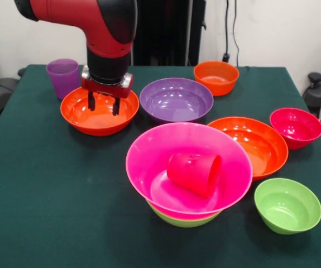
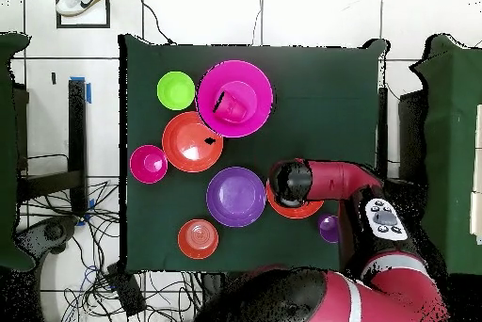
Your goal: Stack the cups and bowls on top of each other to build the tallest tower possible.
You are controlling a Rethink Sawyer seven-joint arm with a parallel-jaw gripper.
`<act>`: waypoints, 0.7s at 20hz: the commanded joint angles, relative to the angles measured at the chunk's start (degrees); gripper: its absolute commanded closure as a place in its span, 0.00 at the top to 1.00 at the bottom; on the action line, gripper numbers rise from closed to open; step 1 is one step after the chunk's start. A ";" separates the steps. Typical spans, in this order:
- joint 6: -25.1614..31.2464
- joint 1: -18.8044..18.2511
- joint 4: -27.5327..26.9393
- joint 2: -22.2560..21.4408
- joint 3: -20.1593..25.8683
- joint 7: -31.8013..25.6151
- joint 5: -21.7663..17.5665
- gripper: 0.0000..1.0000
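My gripper hangs open over the wide orange bowl at the left, its fingertips down inside the rim and nothing between them. The tower stands near the front: a big hot pink bowl nested on a lime green bowl. A red-pink cup lies on its side inside the pink bowl. A translucent purple cup stands upright behind the orange bowl. From overhead the arm covers the gripper and most of that orange bowl; the purple cup shows beside it.
Loose bowls surround the tower: a purple bowl, a small orange bowl, a wide orange bowl touching the pink one, a small red-pink bowl and a small lime green bowl.
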 commanded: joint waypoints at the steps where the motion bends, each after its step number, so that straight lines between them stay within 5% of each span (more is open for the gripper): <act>1: -6.31 0.98 2.99 4.21 3.41 9.52 3.79 1.00; 14: -1.22 3.83 2.57 0.68 3.58 8.17 8.86 1.00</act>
